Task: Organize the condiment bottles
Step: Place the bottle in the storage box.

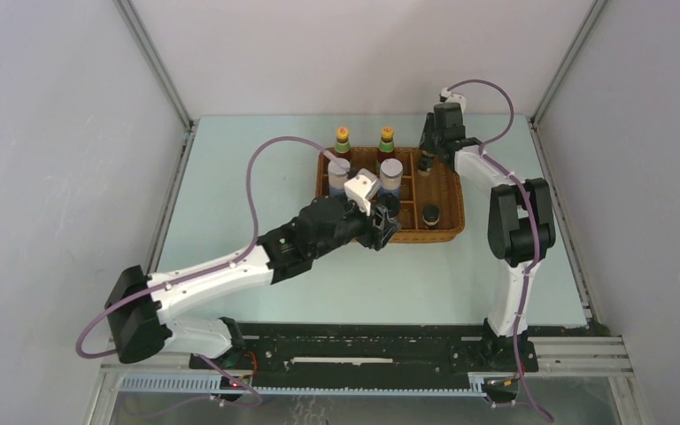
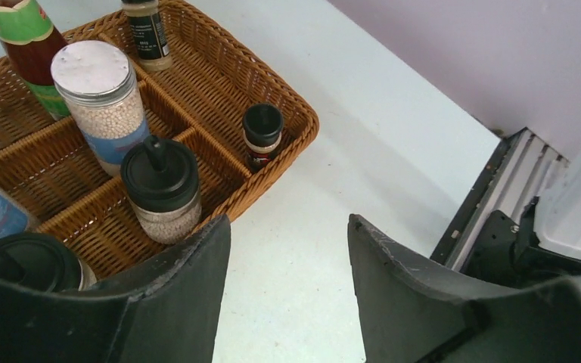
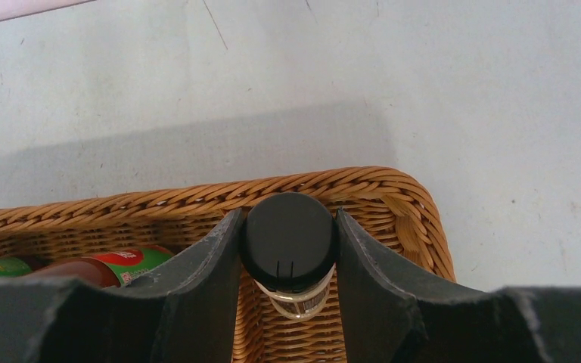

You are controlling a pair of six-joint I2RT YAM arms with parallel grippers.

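The brown wicker tray (image 1: 450, 199) holds the bottles. Two dark sauce bottles with yellow caps (image 1: 343, 138) (image 1: 387, 138) stand at its far edge. Two silver-topped shakers (image 1: 338, 173) (image 1: 391, 173) stand in front of them. My right gripper (image 3: 287, 215) is shut on the black cap of a tiny dark bottle (image 3: 287, 240), over the far end of the tray's long right compartment. Another tiny dark bottle (image 2: 262, 134) stands at the near end of the same compartment. Two black-capped white bottles (image 2: 162, 189) (image 2: 26, 261) stand near the front. My left gripper (image 2: 287, 219) is open and empty, above the table beside the tray's front edge.
Grey walls enclose the table on three sides. The black rail (image 2: 492, 219) at the table's near edge shows in the left wrist view. My left arm (image 1: 230, 270) reaches diagonally across the table's left half. Bare table lies right of and behind the tray.
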